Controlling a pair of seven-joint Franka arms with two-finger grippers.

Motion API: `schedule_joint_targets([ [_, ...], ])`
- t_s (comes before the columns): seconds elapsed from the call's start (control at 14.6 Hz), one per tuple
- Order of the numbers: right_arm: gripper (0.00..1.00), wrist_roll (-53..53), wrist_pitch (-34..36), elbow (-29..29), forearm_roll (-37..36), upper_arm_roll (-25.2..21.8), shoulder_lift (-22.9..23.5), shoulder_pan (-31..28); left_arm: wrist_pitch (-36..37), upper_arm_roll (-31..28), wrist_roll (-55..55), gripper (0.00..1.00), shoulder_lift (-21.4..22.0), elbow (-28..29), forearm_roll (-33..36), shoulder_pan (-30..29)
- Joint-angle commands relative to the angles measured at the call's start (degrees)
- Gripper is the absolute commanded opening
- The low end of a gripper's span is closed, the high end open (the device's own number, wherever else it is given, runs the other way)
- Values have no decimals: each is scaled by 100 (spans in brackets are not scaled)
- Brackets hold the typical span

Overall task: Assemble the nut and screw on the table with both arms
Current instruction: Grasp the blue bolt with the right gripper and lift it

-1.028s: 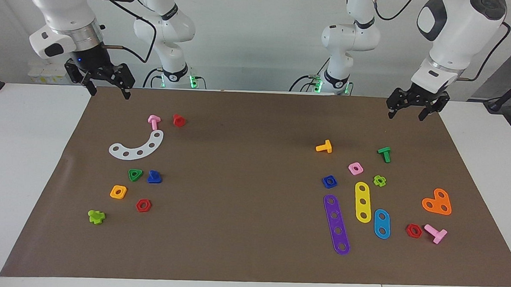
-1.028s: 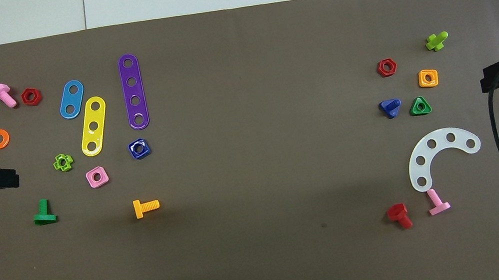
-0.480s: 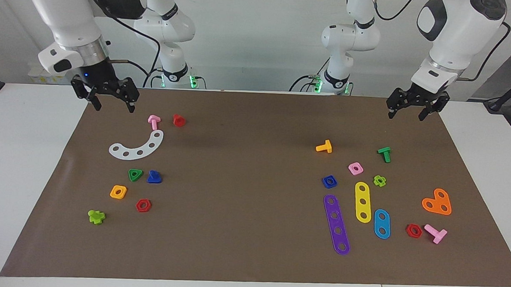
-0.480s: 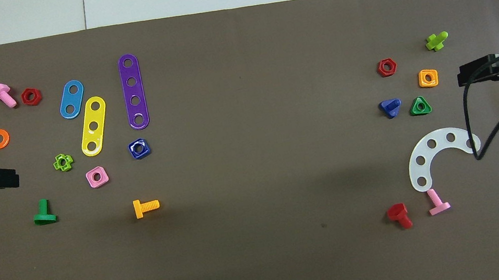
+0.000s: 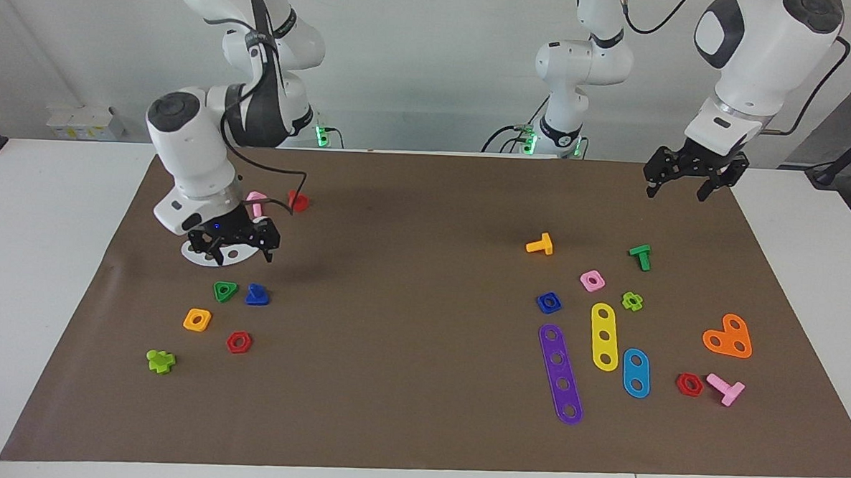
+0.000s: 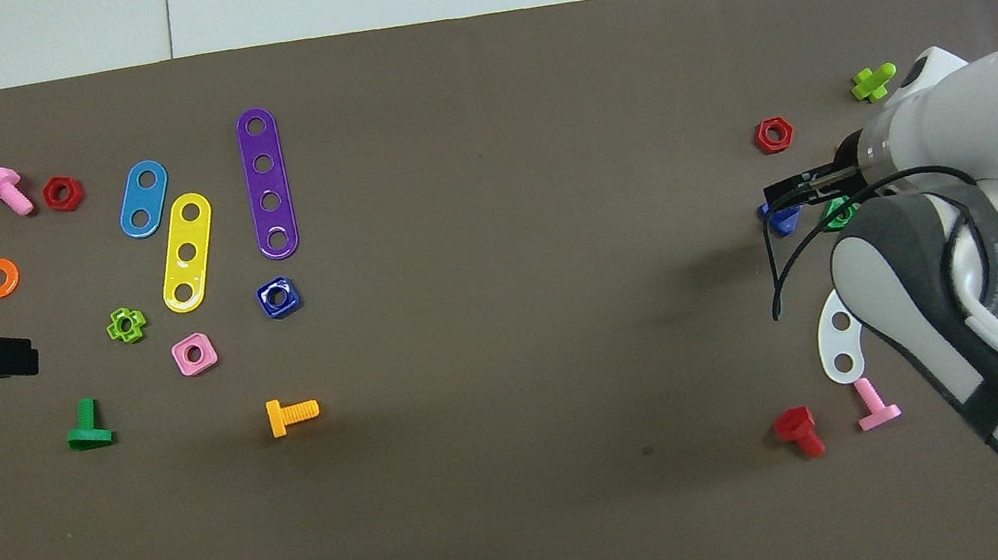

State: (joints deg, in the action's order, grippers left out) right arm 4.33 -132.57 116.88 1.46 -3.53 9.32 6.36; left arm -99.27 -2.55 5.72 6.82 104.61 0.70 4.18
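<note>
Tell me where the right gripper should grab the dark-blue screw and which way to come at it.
Probably come straight down with the right gripper, open and raised close by. The screw rests on its flat triangular head, its stubby stem up and tilted, so the stem is the part to pinch. The green triangular nut lies close beside it, so keep the fingers out of that gap.

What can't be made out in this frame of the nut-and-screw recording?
- Overhead view: the right arm covers the orange square nut, a small part of the green triangular nut and much of the white curved strip.
- Overhead view: the right gripper overlaps the screw; contact unreadable there. The facing view shows it raised over the strip, clear of the screw.
- Overhead view: the left gripper is partly cut off by the edge.
</note>
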Motion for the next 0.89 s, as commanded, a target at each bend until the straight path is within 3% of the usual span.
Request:
schedule_joint_targets([
  [0.0,100,629,-830,466,144,19,235,-135,-58,9,43,100,118,95,123,-22],
  [0.27,83,692,-938,590,144,19,307,-170,-49,9,43,100,118,95,123,-22],
  [0.48,43,824,-938,591,144,19,316,-170,-49,9,43,100,118,95,123,-22],
  [0.55,37,816,-946,591,144,19,325,-170,-58,9,43,100,118,95,123,-22],
  [0.82,37,763,-1052,591,144,19,351,-126,-49,9,43,100,118,95,123,-22],
])
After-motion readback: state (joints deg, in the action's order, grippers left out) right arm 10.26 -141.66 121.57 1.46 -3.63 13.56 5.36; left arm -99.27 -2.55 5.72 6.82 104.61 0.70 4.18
